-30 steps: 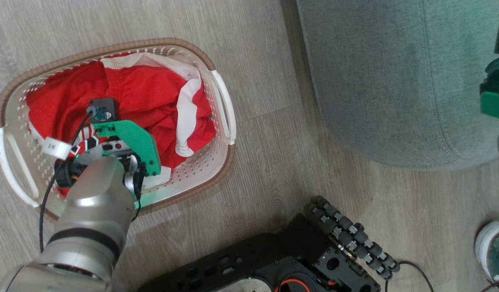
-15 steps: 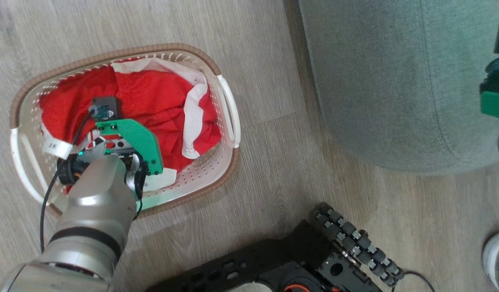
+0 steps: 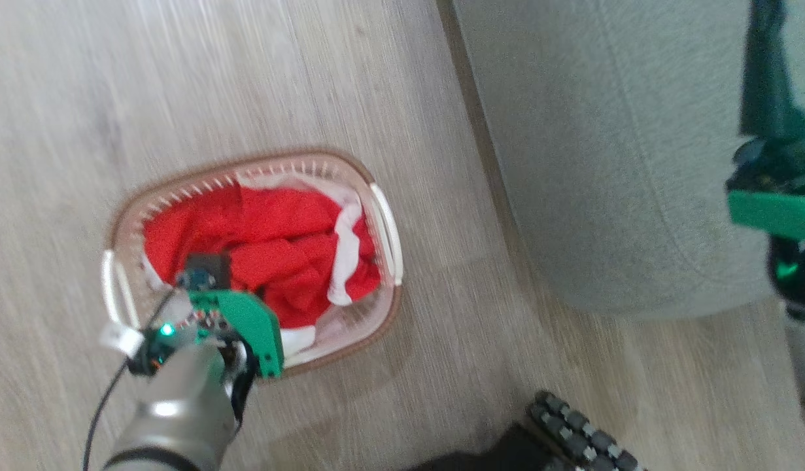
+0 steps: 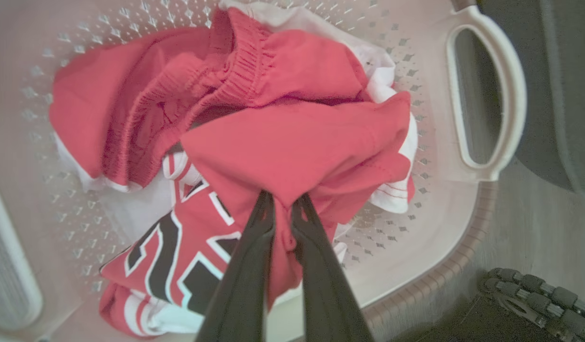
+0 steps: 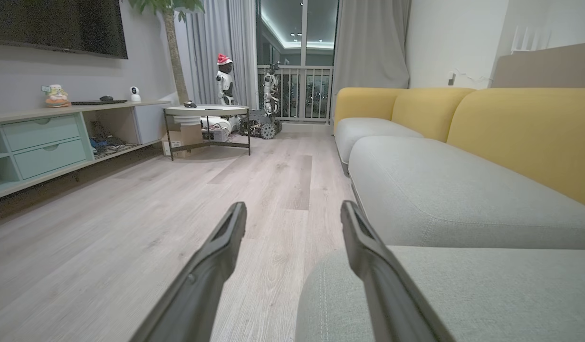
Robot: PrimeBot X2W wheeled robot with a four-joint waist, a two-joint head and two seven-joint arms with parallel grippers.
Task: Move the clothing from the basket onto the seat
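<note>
The left fingers (image 4: pixel 259 223) are clamped on a fold of the red clothing (image 4: pixel 297 147), pinching it between them. All the clothing lies inside the basket (image 3: pixel 384 222), which stands on the floor (image 3: pixel 245 78) near the seat (image 3: pixel 605 163). What shows of the seat carries no garment. The right fingers (image 5: pixel 228 232) stand apart, holding nothing, over the seat's edge. The transfer looks barely begun: lifting, carrying and releasing all remain

Red clothing (image 4: pixel 297 142), black-white lettering; basket (image 4: pixel 416 228) apparently cream.
</note>
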